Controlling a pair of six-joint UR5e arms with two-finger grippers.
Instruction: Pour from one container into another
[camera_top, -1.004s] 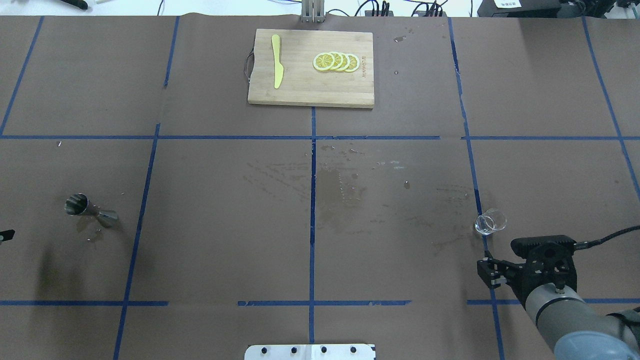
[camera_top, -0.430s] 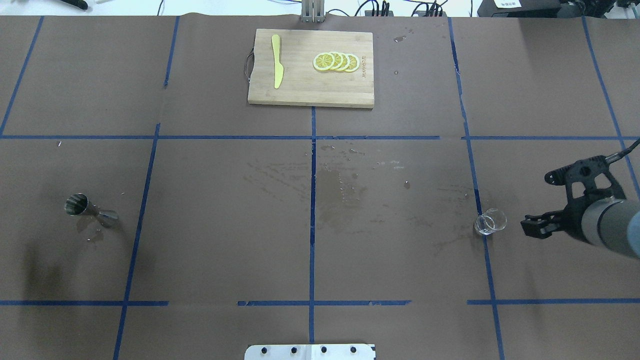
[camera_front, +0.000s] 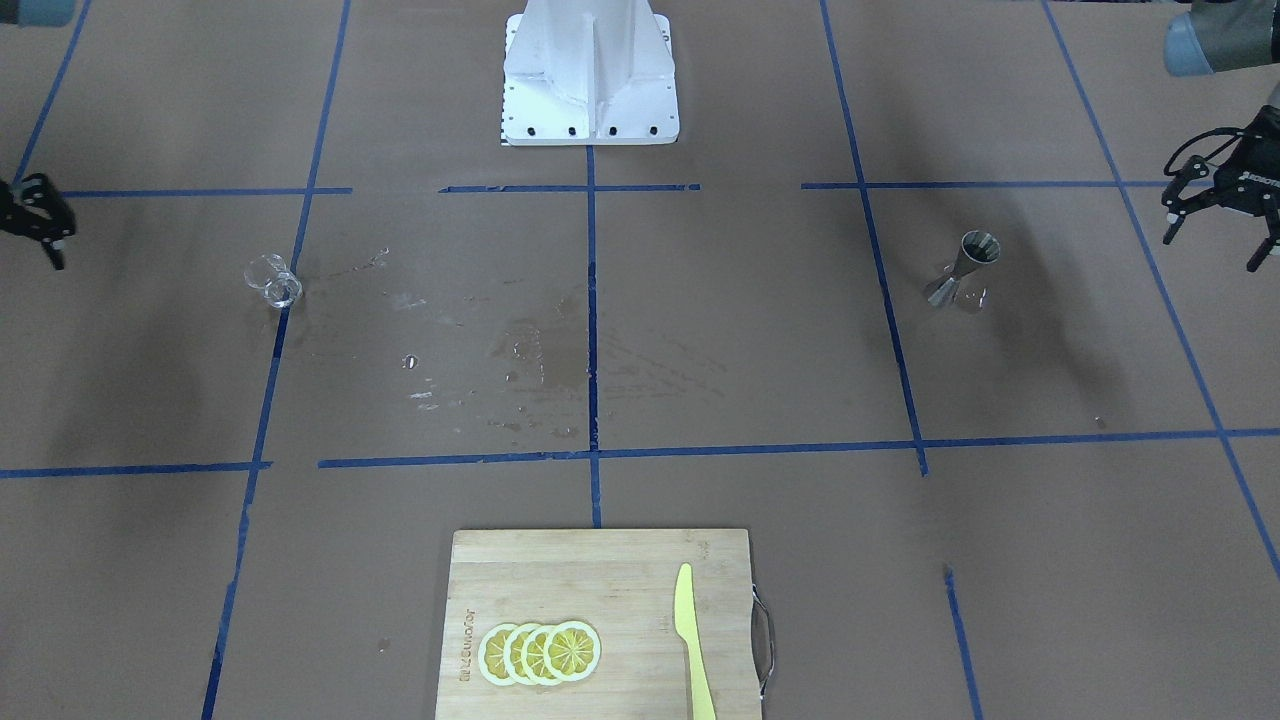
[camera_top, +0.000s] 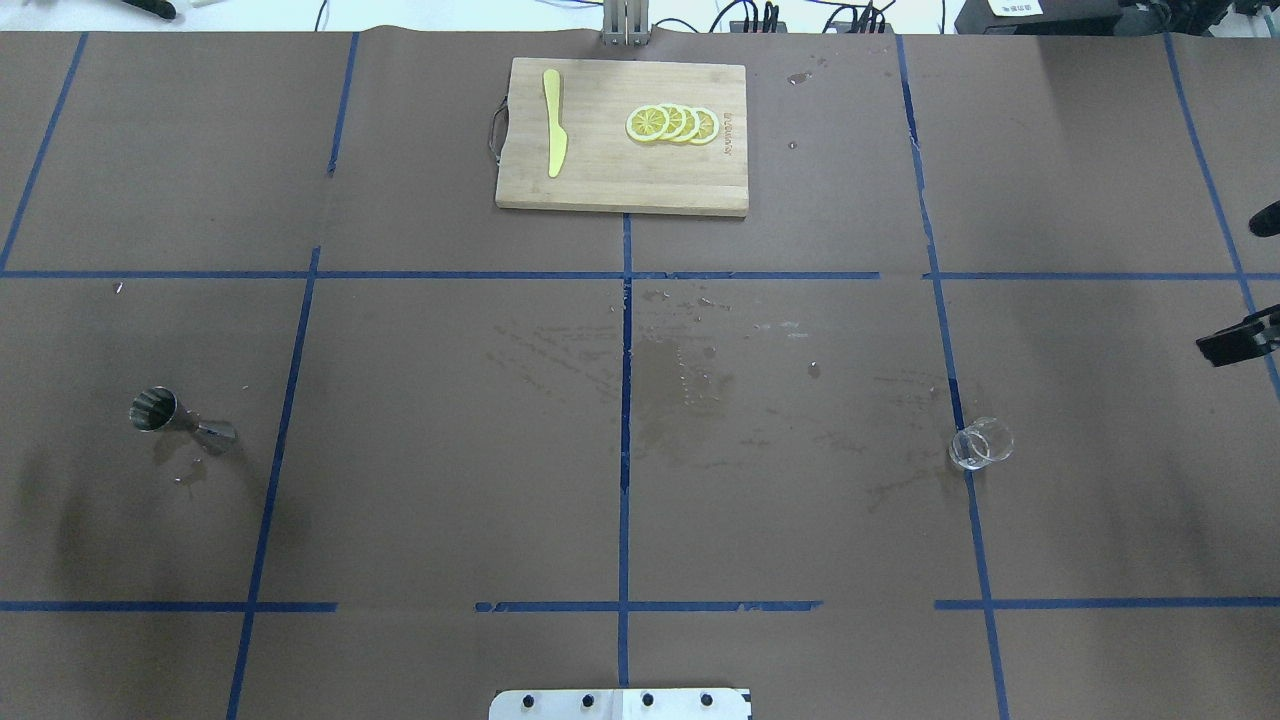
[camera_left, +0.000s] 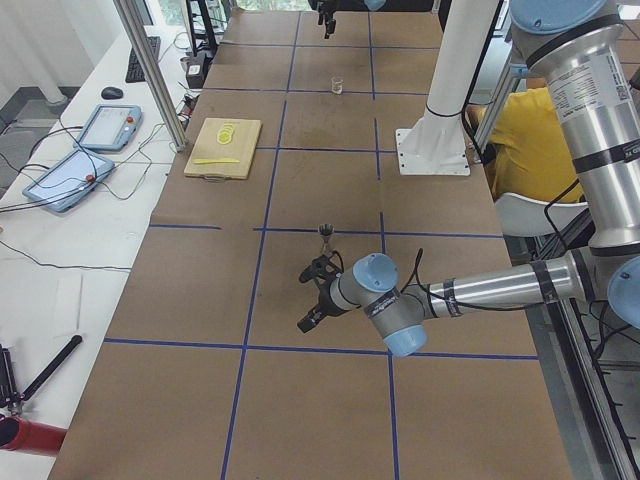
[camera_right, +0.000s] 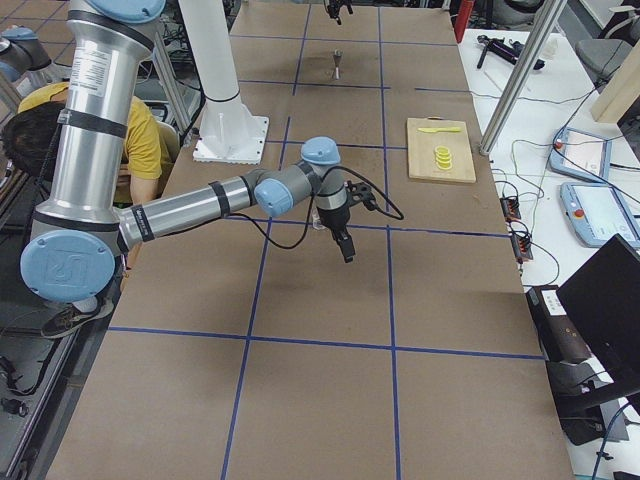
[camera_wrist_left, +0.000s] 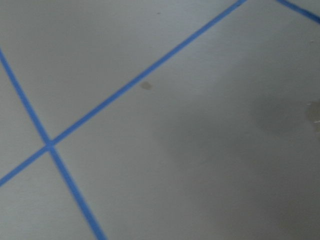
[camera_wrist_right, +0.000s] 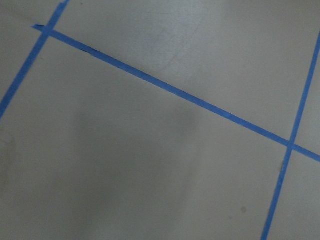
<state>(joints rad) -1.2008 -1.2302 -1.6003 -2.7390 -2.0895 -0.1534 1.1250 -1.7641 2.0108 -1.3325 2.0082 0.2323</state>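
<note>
1. Logging left gripper (camera_front: 1212, 250): we are seeing it spread, holding nothing; jigger (camera_front: 965, 270) standing near it, untouched.
2. Right gripper (camera_front: 40, 225): we are seeing it spread; glass (camera_front: 272, 280) standing well apart from it.

Brown table (camera_top: 450, 500), blue tape grid (camera_top: 624, 500); white bench (camera_left: 90, 240) beside.

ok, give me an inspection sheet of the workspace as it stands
Surface: brown table, blue tape grid, wet marks mid-table.
Job's things: metal jigger upright on robot's left side; small glass on its right side; far apart.
Clutter: cutting board with lemon slices and yellow knife.
Claws: left claw open, empty; right claw holds nothing, open.
Cables: bundle at far table edge.
Surroundings: tablets, seated person.
</note>
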